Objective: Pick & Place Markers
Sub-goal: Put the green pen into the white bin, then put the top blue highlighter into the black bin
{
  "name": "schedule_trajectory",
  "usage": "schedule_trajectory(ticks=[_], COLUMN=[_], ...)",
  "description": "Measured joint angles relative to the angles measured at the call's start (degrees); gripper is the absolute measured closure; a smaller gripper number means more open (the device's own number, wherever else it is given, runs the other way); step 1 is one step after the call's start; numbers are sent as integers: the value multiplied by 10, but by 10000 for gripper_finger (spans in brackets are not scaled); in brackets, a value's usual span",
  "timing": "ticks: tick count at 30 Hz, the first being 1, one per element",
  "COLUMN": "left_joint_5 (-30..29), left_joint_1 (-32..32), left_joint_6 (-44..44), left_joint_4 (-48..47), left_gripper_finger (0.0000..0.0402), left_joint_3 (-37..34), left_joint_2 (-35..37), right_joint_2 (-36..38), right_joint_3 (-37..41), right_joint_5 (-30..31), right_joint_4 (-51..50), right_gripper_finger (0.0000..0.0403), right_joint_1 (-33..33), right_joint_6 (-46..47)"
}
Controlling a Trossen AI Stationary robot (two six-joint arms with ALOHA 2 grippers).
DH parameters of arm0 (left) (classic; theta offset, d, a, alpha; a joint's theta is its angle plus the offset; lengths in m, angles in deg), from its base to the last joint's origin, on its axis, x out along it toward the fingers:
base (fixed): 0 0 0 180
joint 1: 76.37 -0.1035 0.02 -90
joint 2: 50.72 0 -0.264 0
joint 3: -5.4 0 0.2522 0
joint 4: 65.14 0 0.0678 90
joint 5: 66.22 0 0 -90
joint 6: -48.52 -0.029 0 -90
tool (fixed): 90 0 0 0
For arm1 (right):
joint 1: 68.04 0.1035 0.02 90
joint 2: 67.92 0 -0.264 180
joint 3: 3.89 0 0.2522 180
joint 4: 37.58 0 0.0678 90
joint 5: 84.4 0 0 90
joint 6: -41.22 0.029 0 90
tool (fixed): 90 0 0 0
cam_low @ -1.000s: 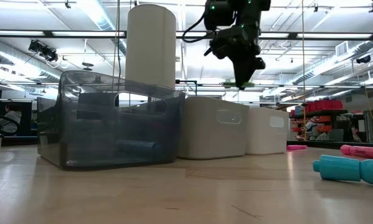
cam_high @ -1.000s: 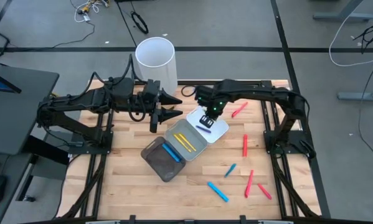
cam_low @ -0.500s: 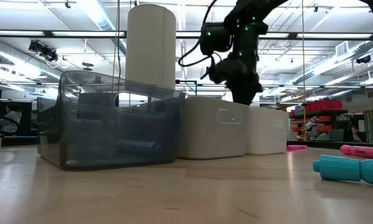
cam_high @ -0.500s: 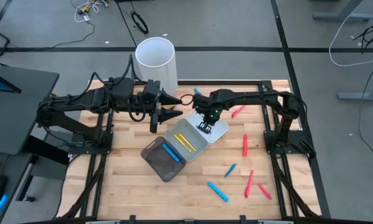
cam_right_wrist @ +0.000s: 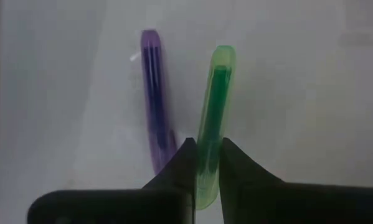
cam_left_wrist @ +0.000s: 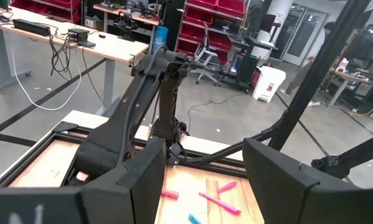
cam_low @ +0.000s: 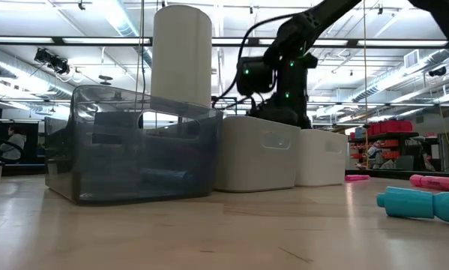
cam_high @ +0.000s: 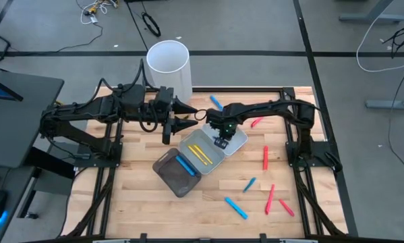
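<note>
My right gripper (cam_high: 220, 139) is down inside the white tray (cam_high: 238, 142), fingers pressed onto a green marker (cam_right_wrist: 212, 118) which I pinch near one end; the rest of it projects straight out ahead of my fingertips (cam_right_wrist: 185, 158). Just beside the green one, lying on the tray floor and nearly parallel to it, is a purple marker (cam_right_wrist: 155, 99); contact between the two cannot be told. In the low view the gripper body (cam_low: 284, 109) sits sunk behind the tray's rim (cam_low: 318, 135), fingertips hidden. Next tray over from my gripper, towards my left arm: the grey tray (cam_high: 200, 152) with two yellow markers (cam_high: 200, 153). Beyond that the dark tray (cam_high: 177, 173) with one blue marker (cam_high: 185, 165). Loose on the table (cam_high: 134, 196) on the far side of my right gripper from those trays: red markers (cam_high: 265, 157) and blue markers (cam_high: 235, 208) scattered, well apart from the tool; one more blue marker (cam_high: 216, 102) lies near my right arm's forearm. My left gripper (cam_high: 188, 116) waits near the tall white cylinder (cam_high: 168, 66), fingers spread with nothing between them; its wrist view looks between the two dark fingers (cam_left_wrist: 279, 180) towards pink-red markers (cam_left_wrist: 217, 200) on the wood
</note>
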Motion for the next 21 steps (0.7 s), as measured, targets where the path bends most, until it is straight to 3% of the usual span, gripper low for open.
schedule_trajectory(ticks=[7,21], left_joint_5=[0,0], left_joint_1=[0,0], left_joint_6=[0,-3], left_joint_4=[-1,-1], left_gripper_finger=[181,181], left_joint_3=[0,0], left_joint_2=[0,0], right_joint_2=[-19,-8], right_joint_3=[0,-1], right_joint_5=[-3,-7], right_joint_4=[3,-1], right_gripper_finger=[371,223], right_joint_1=[8,8], right_joint_6=[-10,-11])
